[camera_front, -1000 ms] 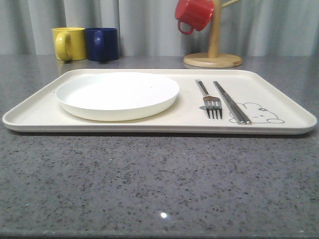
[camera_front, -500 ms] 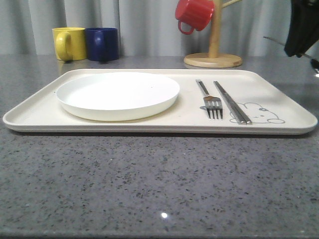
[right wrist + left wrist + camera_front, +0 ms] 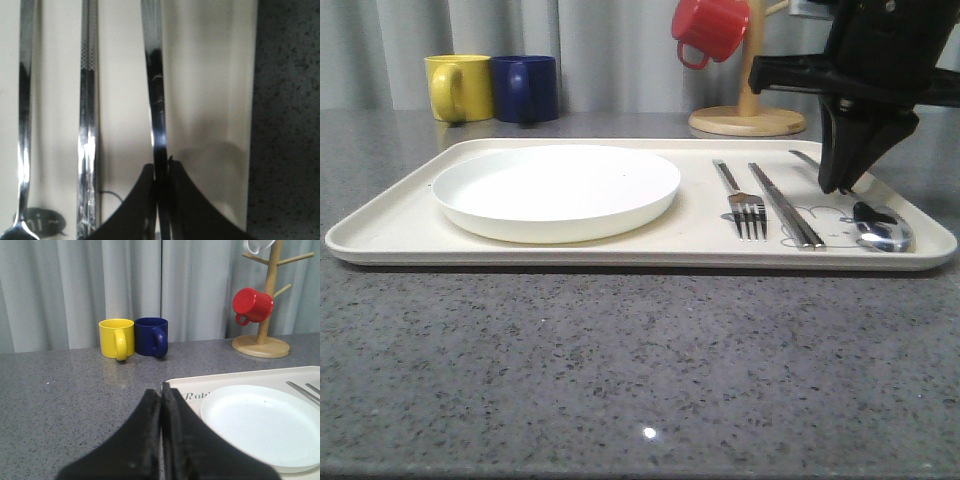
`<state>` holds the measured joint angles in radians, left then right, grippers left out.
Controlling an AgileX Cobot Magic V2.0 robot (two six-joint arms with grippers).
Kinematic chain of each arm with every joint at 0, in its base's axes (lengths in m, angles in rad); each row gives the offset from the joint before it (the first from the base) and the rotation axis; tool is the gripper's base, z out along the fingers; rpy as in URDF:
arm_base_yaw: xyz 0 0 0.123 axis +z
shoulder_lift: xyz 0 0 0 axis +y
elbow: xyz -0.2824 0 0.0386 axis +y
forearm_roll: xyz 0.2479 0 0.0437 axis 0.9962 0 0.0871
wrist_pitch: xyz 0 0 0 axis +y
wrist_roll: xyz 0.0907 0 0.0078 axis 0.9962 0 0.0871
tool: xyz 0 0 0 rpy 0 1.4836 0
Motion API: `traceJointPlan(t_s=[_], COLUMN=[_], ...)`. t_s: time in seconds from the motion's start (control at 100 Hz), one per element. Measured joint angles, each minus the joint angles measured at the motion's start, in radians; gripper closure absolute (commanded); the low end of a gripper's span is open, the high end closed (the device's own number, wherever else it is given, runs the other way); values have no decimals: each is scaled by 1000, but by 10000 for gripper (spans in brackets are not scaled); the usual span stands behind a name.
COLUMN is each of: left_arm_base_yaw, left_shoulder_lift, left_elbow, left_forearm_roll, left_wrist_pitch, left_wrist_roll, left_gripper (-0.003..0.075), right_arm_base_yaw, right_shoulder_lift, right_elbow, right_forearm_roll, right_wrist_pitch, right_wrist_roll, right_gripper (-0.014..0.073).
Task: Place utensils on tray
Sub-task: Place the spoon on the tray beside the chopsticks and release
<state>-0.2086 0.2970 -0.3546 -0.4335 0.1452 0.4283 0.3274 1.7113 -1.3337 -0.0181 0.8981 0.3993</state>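
Note:
The cream tray [image 3: 400,235] holds a fork [image 3: 740,200] and a pair of chopsticks [image 3: 785,205] right of the white plate [image 3: 556,188]. A spoon [image 3: 882,232] lies at the tray's right end, bowl toward the front, beside the chopsticks. My right gripper [image 3: 840,185] is down over its handle and shut on it. In the right wrist view the spoon handle [image 3: 155,100] runs between the gripper [image 3: 161,170] fingers, with chopsticks [image 3: 88,125] and fork [image 3: 24,125] alongside on the tray [image 3: 210,75]. My left gripper [image 3: 161,395] is shut and empty, above the table just off the tray's corner [image 3: 240,377].
A yellow mug [image 3: 458,87] and a blue mug [image 3: 525,88] stand behind the tray at the left. A wooden mug tree [image 3: 748,118] with a red mug [image 3: 708,28] stands at the back right. Grey stone table [image 3: 640,370] stretches in front of the tray.
My right arm came in from the right carrying the spoon and lowered it onto the tray beside the chopsticks. Fork, chopsticks and plate have not moved.

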Motion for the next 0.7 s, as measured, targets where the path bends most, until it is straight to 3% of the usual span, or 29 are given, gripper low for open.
traceJointPlan(t_s=[0.36, 0.7], left_arm_base_yaw=[0, 0], left_shoulder_lift=[0, 0], left_elbow=[0, 0], left_forearm_roll=[0, 0], left_wrist_pitch=[0, 0], left_wrist_roll=[0, 0], left_gripper=[738, 738], right_arm_base_yaw=[0, 0], right_shoulder_lift=[12, -23], right_elbow=[0, 0], right_forearm_roll=[0, -20], right_wrist_pitch=[-7, -30], right_wrist_roll=[1, 1], right_gripper=[338, 333])
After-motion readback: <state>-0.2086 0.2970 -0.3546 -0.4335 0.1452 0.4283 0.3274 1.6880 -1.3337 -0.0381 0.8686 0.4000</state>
